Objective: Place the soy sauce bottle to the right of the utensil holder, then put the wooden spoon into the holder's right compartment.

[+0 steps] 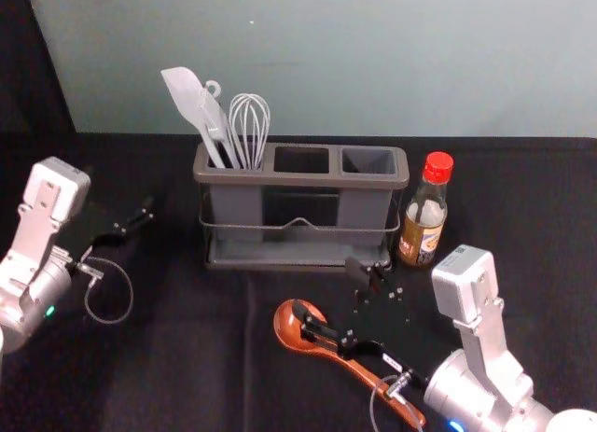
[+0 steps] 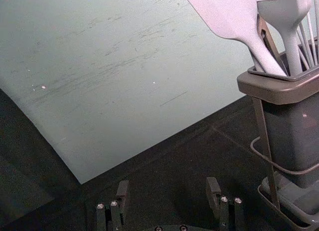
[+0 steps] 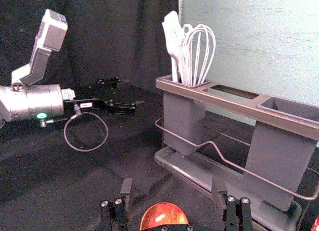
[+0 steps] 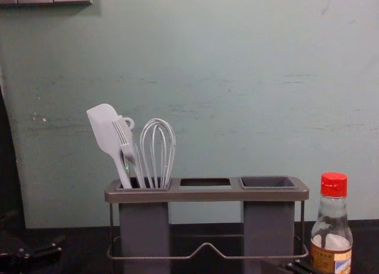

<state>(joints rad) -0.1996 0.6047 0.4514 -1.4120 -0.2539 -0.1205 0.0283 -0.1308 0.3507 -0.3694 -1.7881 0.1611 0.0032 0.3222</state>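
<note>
My right gripper (image 1: 326, 299) is open above the wooden spoon (image 1: 288, 326), which lies diagonally on the cloth in front of the holder (image 1: 298, 179). In the right wrist view the spoon's bowl (image 3: 163, 215) shows between the spread fingers of my right gripper (image 3: 172, 196). Upright just right of the holder stands the soy sauce bottle (image 1: 424, 217) with its red cap, also seen in the chest view as a bottle (image 4: 333, 226). The holder's right compartment (image 4: 267, 181) is empty. My left gripper (image 1: 131, 229) stays idle at the left; in its wrist view the gripper (image 2: 167, 191) is open, holding nothing.
A white spatula (image 1: 191, 101), a whisk (image 1: 250, 124) and another white utensil stand in the holder's left compartment. Black cloth (image 1: 187, 357) covers the table, and a pale wall (image 1: 336, 59) rises behind it.
</note>
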